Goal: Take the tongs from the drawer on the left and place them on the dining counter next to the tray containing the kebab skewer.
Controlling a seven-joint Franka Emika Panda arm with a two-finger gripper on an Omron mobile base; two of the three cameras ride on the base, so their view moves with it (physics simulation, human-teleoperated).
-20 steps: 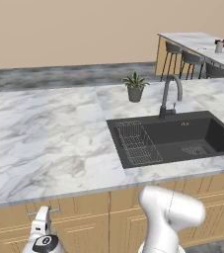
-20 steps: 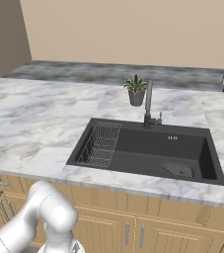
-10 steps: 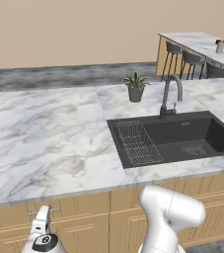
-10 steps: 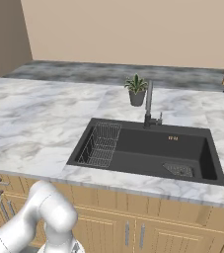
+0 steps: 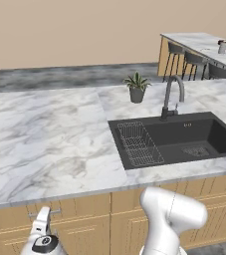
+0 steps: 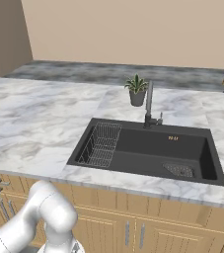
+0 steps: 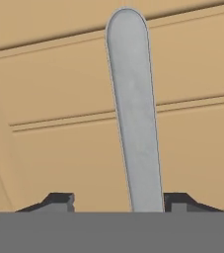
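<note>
Drawer (image 7: pixel 59 123) handle (image 7: pixel 135 118) between hand (image 7: pixel 118 200) fingertips

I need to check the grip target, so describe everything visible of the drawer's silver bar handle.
The short silver bar handle is a smooth, matte grey metal bar with a rounded end, mounted on the light-wood drawer front. In the hand view it runs lengthwise up the picture, slightly tilted, between the two dark fingertips of the gripper; contact cannot be told. In the left base view it sits just under the white marble worktop's edge, partly hidden by the hand.
</note>
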